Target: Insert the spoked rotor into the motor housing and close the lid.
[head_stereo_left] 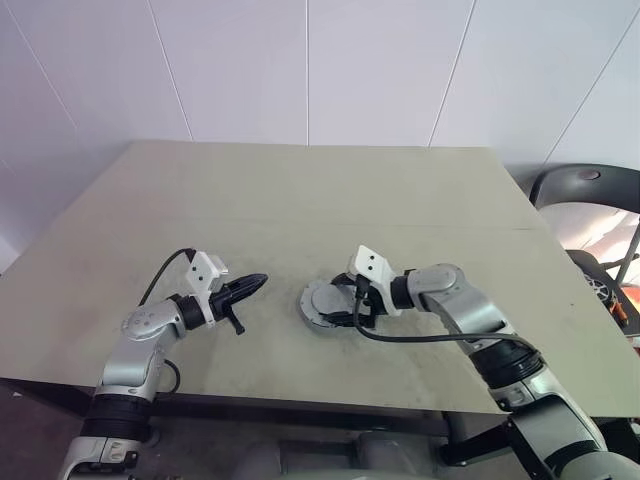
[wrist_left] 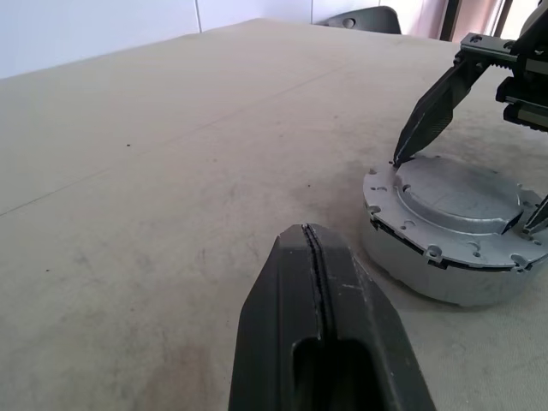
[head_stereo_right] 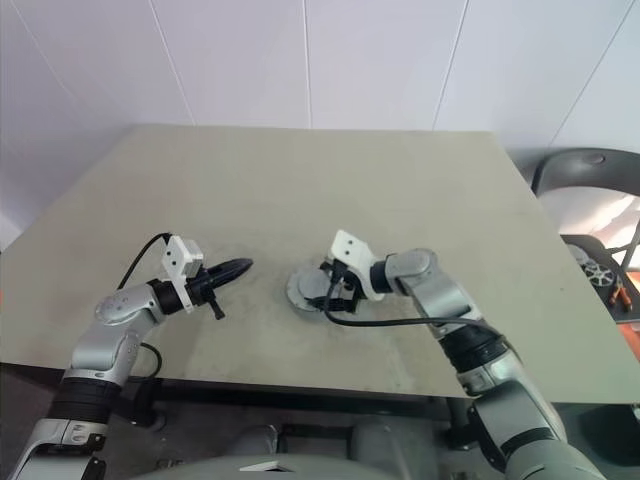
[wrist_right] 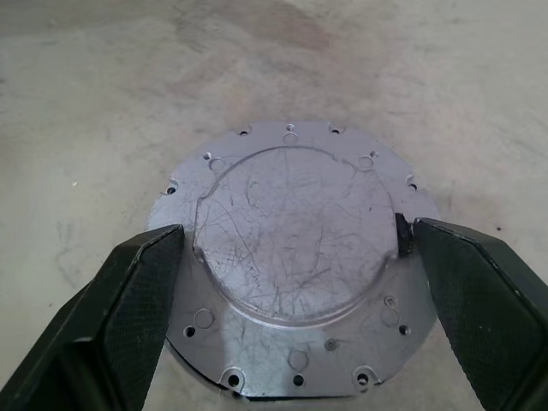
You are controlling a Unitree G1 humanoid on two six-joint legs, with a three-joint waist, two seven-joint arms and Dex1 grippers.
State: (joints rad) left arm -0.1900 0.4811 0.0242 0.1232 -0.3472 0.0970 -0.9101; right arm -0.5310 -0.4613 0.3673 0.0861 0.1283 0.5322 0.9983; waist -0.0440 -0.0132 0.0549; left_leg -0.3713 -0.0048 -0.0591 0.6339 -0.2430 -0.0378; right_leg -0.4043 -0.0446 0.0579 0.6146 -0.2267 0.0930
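The motor housing [wrist_left: 428, 278] is a short round silver cup standing mid-table, near the front. The lid [wrist_right: 295, 257], a scratched silver disc with a raised centre and small holes round its flange, lies flat on top of it. My right gripper [wrist_right: 297, 231] hovers just over the lid, open, one black finger [wrist_right: 141, 300] on each side of the raised centre. My left gripper [head_stereo_left: 250, 285] is shut and empty, a hand's width to the housing's left, pointing toward it. The spoked rotor is out of view.
The beige table [head_stereo_left: 300, 190] stretches far behind the housing, and its front edge runs close below both arms. A dark chair [head_stereo_left: 585, 185] and some orange items [head_stereo_left: 628, 300] stand past the table's right side.
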